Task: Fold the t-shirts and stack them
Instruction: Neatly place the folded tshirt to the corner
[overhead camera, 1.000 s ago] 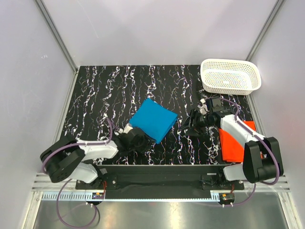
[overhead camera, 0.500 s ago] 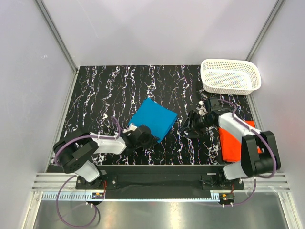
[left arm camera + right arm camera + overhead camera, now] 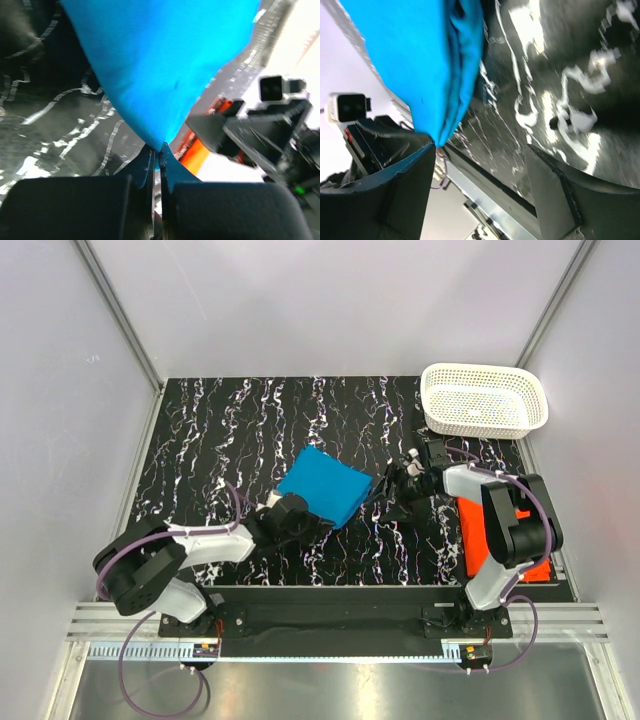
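The bright blue t-shirt (image 3: 325, 489), folded to a rectangle, lies mid-table. My left gripper (image 3: 294, 516) is shut on its near-left corner; in the left wrist view the blue cloth (image 3: 160, 65) tapers into the closed jaws of my left gripper (image 3: 161, 150). My right gripper (image 3: 392, 488) stands open just to the right of the shirt's right corner. In the right wrist view the blue shirt (image 3: 430, 60) hangs just above my left-hand fingertip (image 3: 427, 150), with nothing between the fingers of the right gripper (image 3: 482, 150). The orange-red t-shirt (image 3: 482, 535) lies folded at the right, partly under the right arm.
A white perforated basket (image 3: 484, 400) stands at the far right corner of the black marbled table (image 3: 220, 440). White walls close in the sides and back. The arms' base rail runs along the near edge.
The left gripper has moved up to the blue shirt's near corner and shut on it. The right gripper has moved left to the shirt's right corner and opened wider.
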You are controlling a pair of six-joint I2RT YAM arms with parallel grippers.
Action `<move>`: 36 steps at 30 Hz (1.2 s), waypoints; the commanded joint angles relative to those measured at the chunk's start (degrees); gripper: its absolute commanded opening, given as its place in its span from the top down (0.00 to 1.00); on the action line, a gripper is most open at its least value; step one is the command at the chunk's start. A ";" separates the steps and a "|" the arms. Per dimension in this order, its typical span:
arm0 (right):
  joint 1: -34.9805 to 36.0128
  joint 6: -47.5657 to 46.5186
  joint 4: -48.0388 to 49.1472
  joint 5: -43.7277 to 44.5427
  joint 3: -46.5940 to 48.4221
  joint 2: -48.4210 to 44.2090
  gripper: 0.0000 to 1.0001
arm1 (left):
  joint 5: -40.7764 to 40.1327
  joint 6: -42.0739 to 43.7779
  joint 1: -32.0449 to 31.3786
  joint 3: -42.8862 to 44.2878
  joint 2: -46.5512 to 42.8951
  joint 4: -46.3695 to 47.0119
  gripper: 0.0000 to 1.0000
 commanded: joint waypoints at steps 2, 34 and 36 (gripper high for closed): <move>0.51 5.29 8.49 -3.12 1.99 2.50 0.20 | 2.64 0.37 1.26 0.40 -3.98 2.90 1.00; 7.11 28.08 33.90 7.24 -2.06 11.91 0.72 | 4.66 -1.04 3.46 -3.73 -14.18 3.95 1.00; 7.02 26.32 32.94 8.82 -1.00 11.47 0.82 | 5.97 -0.78 3.46 -4.61 -14.36 4.39 1.00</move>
